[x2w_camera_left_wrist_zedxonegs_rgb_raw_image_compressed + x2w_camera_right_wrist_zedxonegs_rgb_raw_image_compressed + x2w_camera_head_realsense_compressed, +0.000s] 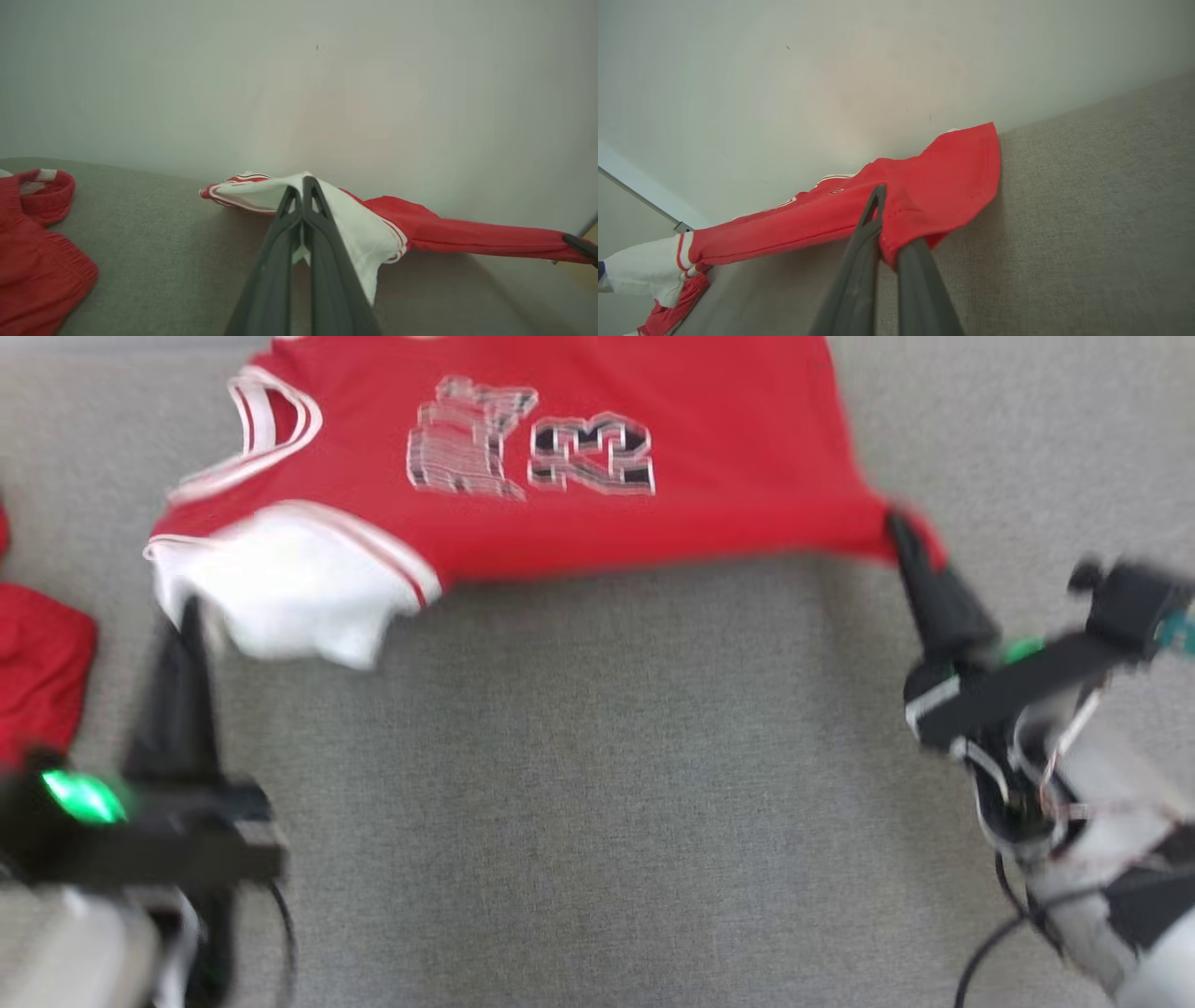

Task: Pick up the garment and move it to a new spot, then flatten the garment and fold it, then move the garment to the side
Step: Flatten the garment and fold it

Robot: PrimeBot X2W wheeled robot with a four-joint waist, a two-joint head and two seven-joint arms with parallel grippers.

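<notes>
Jersey point(560, 476) stretched, long axis left to right: white-trimmed end is clamped by left gripper point(191, 616), red corner by right gripper point(901, 527).

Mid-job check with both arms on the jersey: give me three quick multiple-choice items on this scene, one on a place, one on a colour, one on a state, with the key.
1. Where does the second red garment lie relative to the jersey?
A. to the robot's left of it
B. to the robot's right of it
C. on top of it

2. What colour is the cloth at the left gripper?
A. black
B. white
C. grey

3. How is the right gripper?
A. open above the jersey
B. shut on the jersey's red edge
C. shut, apart from the jersey

Key:
1 A, it sits at the head view's left edge on the grey surface.
2 B, the left wrist view shows it closed on white fabric.
3 B, the right wrist view shows red cloth pinched in it.
</notes>
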